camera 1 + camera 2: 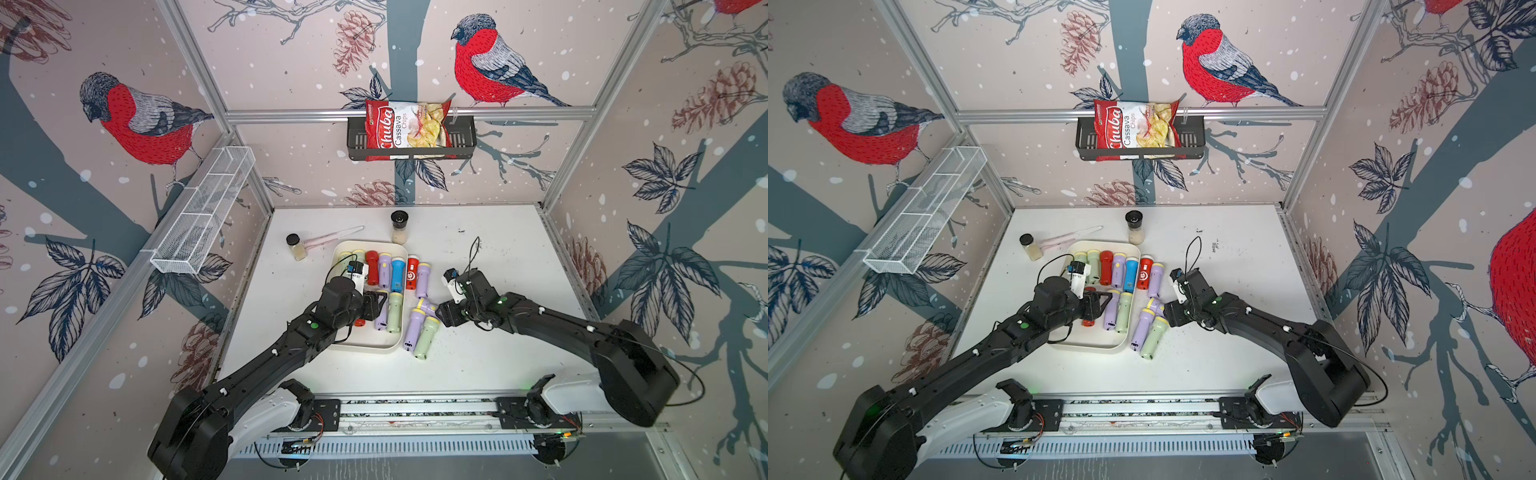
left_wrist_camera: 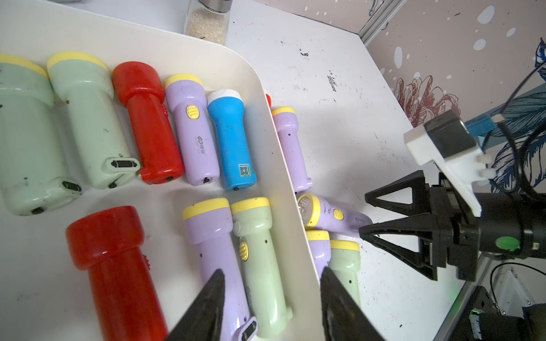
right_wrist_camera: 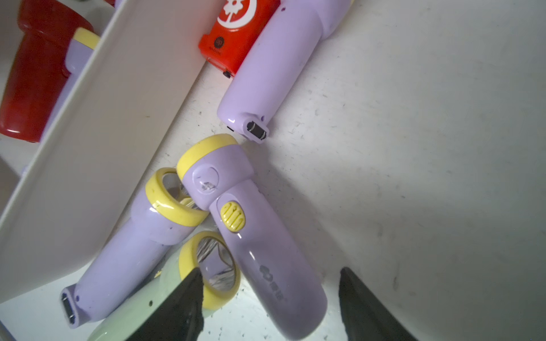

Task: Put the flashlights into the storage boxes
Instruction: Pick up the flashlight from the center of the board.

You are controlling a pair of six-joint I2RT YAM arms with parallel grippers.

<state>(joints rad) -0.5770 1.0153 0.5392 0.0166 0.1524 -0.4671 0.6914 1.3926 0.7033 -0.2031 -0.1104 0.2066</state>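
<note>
The cream storage box (image 1: 367, 347) (image 2: 283, 165) lies mid-table and holds several flashlights: green ones, a red (image 1: 371, 268), a lilac (image 1: 384, 272) and a blue (image 2: 230, 141) in the far row, then lilac (image 2: 212, 251), green (image 2: 260, 259) and red (image 2: 118, 274) nearer. My left gripper (image 1: 384, 305) (image 2: 272, 271) hovers open over the near row. Outside the box's right wall lie a red (image 1: 412, 272), a lilac (image 1: 423, 279), and a pile of two lilac and a green (image 1: 426, 336). My right gripper (image 1: 439, 316) (image 3: 270, 270) is open, its fingers astride the tail of the crossed lilac flashlight (image 3: 236, 224).
Two black-capped glass jars (image 1: 297, 246) (image 1: 400, 227) and a pale pink tool (image 1: 332, 237) lie behind the box. A white wire basket (image 1: 203, 212) hangs on the left wall. A black wall basket (image 1: 461, 143) holds a chips bag (image 1: 405, 126).
</note>
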